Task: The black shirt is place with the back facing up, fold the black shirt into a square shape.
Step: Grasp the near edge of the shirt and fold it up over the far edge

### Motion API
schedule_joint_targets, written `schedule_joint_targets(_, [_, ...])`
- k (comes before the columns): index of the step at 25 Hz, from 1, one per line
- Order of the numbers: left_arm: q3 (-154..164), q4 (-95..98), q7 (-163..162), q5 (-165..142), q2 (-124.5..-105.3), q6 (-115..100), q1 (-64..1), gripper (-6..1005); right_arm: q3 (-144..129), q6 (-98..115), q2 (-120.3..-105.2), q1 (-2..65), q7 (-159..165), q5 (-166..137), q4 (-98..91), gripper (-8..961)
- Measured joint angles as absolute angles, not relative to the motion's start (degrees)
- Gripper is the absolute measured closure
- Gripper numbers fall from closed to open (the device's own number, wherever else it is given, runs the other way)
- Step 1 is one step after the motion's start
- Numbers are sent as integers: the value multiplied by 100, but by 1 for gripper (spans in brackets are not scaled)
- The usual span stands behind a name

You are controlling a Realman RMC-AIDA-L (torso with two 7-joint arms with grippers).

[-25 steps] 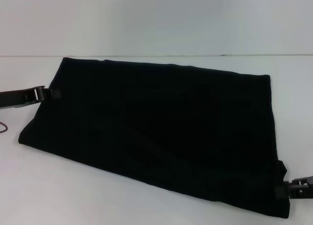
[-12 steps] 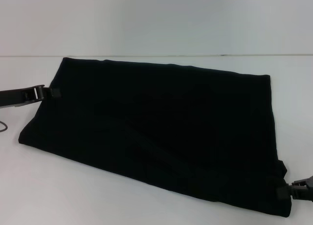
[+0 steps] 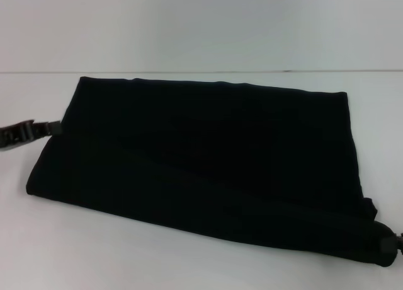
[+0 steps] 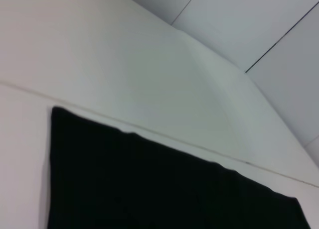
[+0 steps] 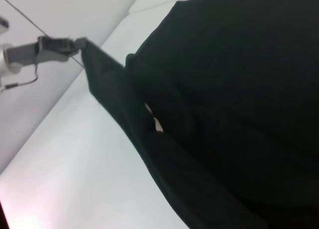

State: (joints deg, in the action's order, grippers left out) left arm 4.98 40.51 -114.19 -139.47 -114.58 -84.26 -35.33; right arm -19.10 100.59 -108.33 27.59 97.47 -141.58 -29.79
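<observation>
One black shirt point(image 3: 208, 164) lies on the white tabletop point(image 3: 94, 252), spread out as a broad sheet that covers most of the tabletop's width. Two grippers work it, one at each end. The left gripper point(image 3: 53, 127) pinches the shirt's left edge; the right wrist view shows it point(image 5: 77, 42) clamped on a raised corner of cloth. The right gripper point(image 3: 391, 244) sits at the shirt's near right corner, almost hidden, and it is pinching the cloth. Bare tabletop lies open along the near edge and behind the shirt's far edge.
</observation>
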Motion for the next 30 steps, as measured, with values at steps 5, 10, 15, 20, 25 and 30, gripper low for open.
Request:
schedule_joint_targets(5, [490,4349,-11366,-13634,-11621,-8948,-3070,998,-1855,10130,-10775,2622,9635,-14159,-3059,911])
schedule_joint_targets(10, [484,4407,-11156,-13520,-11742,-9571,-2727,999,-1786,10192,-10669,2525,9587,-14159,-3117,910])
schedule_joint_targets(15, [483,4411,-10959,-13519,-11832,-10170,-2436,999,-1743,10289,-10593,2459,9511,-14163,-3124,910])
schedule_joint_targets(20, [475,4464,-10871,-13516,-11882,-10566,-2180,999,-1740,10367,-10558,2307,9393,-14178,-3129,910])
schedule_joint_targets(25, [467,4501,-10803,-13531,-11925,-10777,-2050,998,-1682,10401,-10560,2120,9273,-14167,-3129,911])
schedule_joint_targets(30, [465,4471,-10735,-13574,-11972,-10882,-1939,998,-1594,10413,-10539,2020,9226,-14172,-3129,911])
